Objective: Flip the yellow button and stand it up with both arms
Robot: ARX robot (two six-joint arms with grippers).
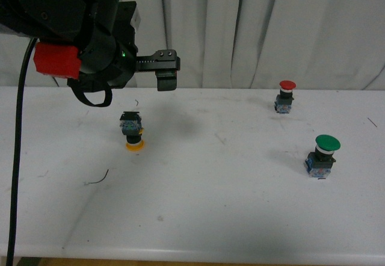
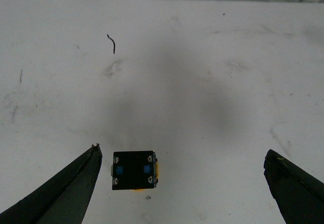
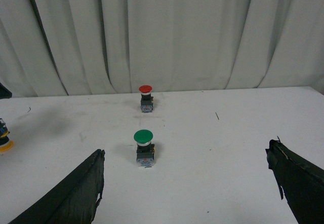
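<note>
Yellow button sits cap-down on the desk, well left of the green button. The left arm hovers above it, jaws wide apart, as are the right arm's. Better to centre the block between the jaws before lowering, since it sits off to one side.

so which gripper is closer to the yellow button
Left. The left gripper hovers open above the yellow button. The right gripper, also open, is far off near the green button, with the yellow one only at its view's edge.
</note>
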